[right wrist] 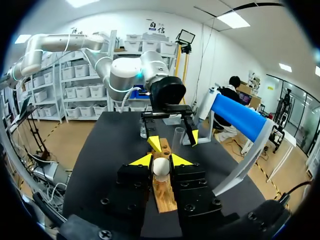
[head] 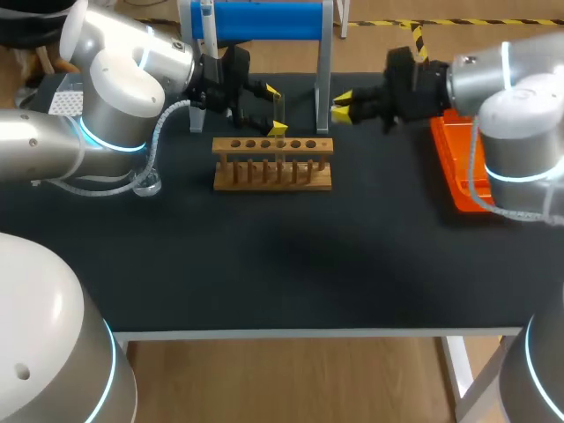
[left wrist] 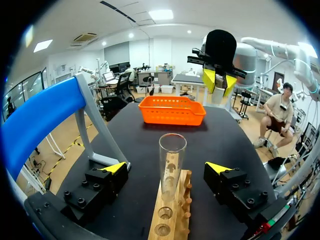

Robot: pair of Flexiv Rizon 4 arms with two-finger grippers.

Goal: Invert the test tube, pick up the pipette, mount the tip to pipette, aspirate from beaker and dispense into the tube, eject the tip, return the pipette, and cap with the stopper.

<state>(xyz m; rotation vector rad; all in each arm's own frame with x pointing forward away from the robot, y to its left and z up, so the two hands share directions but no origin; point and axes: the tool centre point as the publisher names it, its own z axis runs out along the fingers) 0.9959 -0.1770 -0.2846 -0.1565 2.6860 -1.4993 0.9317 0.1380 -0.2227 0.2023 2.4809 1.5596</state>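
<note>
Table (head: 291,264) rack (head: 273,174): tube (left wrist: 172,162) upright, seemingly mouth-up

Rack (head: 272,163) sits upper centre of the head view, with the test tube (left wrist: 172,160) upright in one of its holes. Stand (head: 324,53) is behind the rack, top centre. Basket (head: 449,176) is at the table's right edge. Left gripper (head: 275,110) is just behind the rack, the tube standing between its spread fingers, apart from both. Right gripper (head: 340,104) is just right of the stand post, with the stopper (right wrist: 161,167) clamped between its fingers.
</note>
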